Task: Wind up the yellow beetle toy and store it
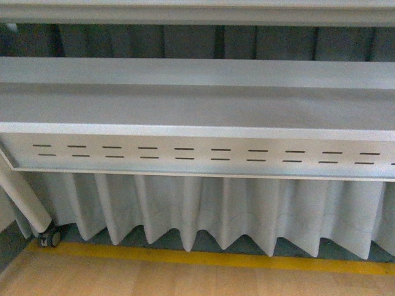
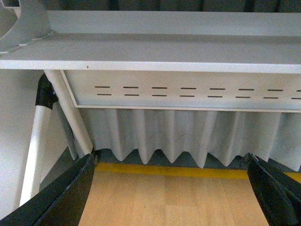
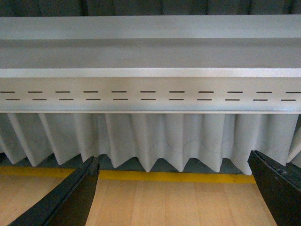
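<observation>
Two grippers, the left gripper (image 2: 169, 162) and the right gripper (image 3: 172, 160), hang spread wide and empty. No yellow beetle toy shows in any view (only a grey shelf (image 1: 197, 105), a pleated curtain (image 1: 216, 209) and wooden floor (image 1: 185, 280)). The task looks unstarted, and the next move calls for finding the toy.

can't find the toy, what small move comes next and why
Probably lift both arms to look higher: the left hand and right hand hang open and empty, facing only the grey slotted metal shelf and pleated white curtain. No yellow beetle toy shows in any view.
</observation>
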Controlling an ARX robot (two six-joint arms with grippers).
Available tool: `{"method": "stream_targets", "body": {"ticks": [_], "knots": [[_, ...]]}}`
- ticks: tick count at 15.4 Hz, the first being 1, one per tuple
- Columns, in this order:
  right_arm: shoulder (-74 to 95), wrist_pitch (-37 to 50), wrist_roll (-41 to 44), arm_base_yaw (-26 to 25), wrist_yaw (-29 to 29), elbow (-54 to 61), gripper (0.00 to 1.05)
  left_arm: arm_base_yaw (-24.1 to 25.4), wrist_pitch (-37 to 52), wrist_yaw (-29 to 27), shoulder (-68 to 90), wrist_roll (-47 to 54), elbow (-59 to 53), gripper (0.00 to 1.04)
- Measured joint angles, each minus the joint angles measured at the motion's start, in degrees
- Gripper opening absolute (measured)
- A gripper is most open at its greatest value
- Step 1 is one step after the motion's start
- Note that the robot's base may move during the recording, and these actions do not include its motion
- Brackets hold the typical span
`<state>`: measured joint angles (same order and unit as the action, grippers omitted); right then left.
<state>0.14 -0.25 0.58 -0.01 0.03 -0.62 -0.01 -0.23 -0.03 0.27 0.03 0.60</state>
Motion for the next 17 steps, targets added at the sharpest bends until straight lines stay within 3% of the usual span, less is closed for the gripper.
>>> {"method": "stream_targets", "body": {"ticks": [17], "knots": [[0.0,0.0,0.0,0.0,0.0,0.0,0.98,0.0,0.0,0.0,0.0,0.0,0.0,0.98]]}}
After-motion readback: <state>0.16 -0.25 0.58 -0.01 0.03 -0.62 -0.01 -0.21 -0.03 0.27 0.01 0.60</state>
